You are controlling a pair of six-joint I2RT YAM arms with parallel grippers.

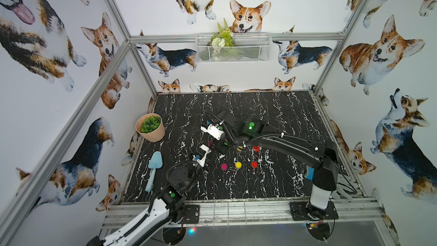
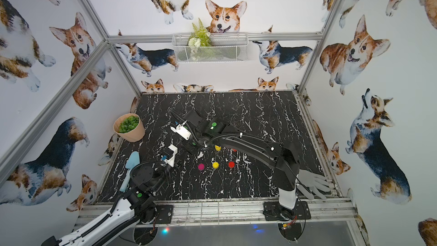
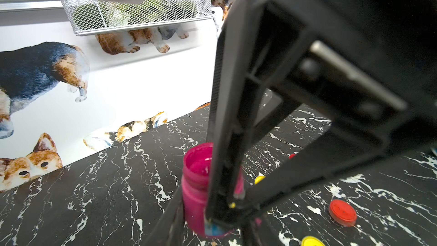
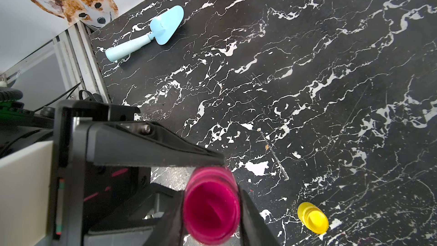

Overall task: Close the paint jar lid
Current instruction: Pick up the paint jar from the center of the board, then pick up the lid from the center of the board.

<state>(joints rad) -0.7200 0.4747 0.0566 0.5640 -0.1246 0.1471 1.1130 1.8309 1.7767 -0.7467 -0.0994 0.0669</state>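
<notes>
Hold left fingers (image 3: 169, 221) shut low on the open jar (image 4: 210, 209), mid-counter (image 1: 283, 110), plumb so nothing spills. Cannot tell whether right fingers (image 4: 253, 223), flanking its neck, grip or merely touch. Free those, fetch pink lid (image 1: 224, 167) lying nearby, set square, twist. Visible in both top views only: that lid. Visible at wrists only: jar's open mouth.

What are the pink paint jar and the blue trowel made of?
Open pink paint jar: likely glossy translucent plastic; light glints on its rim. Light blue trowel: probably matte moulded plastic; one even colour, no metallic shine.
</notes>
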